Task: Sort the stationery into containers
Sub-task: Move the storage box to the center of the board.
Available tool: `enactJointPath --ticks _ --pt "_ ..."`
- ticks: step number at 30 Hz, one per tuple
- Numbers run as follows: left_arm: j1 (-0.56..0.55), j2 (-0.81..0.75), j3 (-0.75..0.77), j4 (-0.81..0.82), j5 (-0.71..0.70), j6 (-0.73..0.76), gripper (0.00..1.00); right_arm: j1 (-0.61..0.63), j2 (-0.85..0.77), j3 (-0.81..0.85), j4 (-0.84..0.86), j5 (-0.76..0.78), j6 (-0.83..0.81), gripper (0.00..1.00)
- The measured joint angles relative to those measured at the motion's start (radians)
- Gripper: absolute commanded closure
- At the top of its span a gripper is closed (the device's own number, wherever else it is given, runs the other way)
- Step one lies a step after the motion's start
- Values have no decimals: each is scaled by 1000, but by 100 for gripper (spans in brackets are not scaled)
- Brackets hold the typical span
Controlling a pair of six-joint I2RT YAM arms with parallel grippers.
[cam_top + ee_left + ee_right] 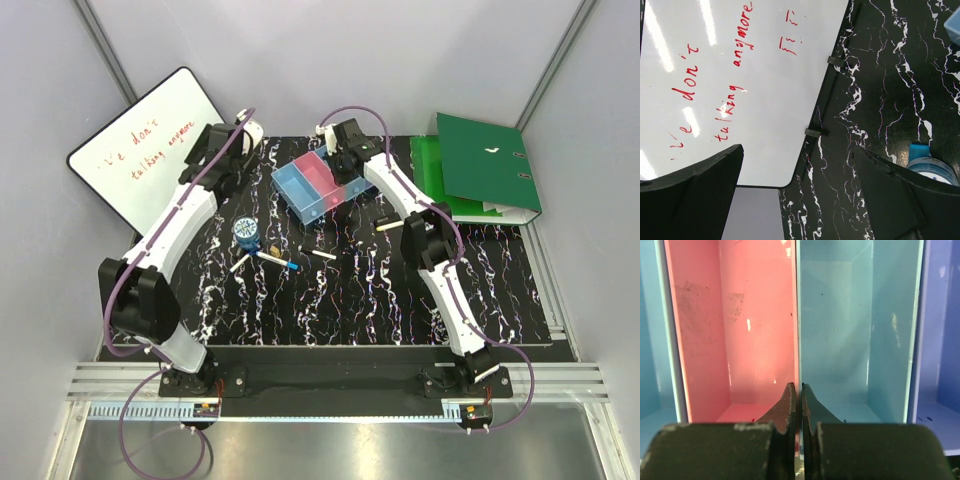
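My right claw (799, 392) hangs pinched shut over the wall between pink bin (730, 330) and light-blue bin (840, 330); left claw (797, 160) gapes empty.

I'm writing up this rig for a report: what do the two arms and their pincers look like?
The left arm and right arm have white links with black joints and black bases. A purple cable loops along each. The left pincer and right pincer have matte black, tapering fingers.

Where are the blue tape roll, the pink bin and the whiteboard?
blue tape roll (246, 232), top external view, round top face.
pink bin (735, 330), right wrist view, inner wall.
whiteboard (775, 110), left wrist view, bare white surface.
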Motion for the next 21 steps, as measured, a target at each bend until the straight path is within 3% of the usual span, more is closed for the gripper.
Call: enactJointPath --ticks 11,21 --pt "0 -20 -30 -8 1 11 1 -14 -28 -29 -26 35 359 100" --pt "0 -20 -35 -8 2 10 1 -19 -56 -84 -23 40 530 100"
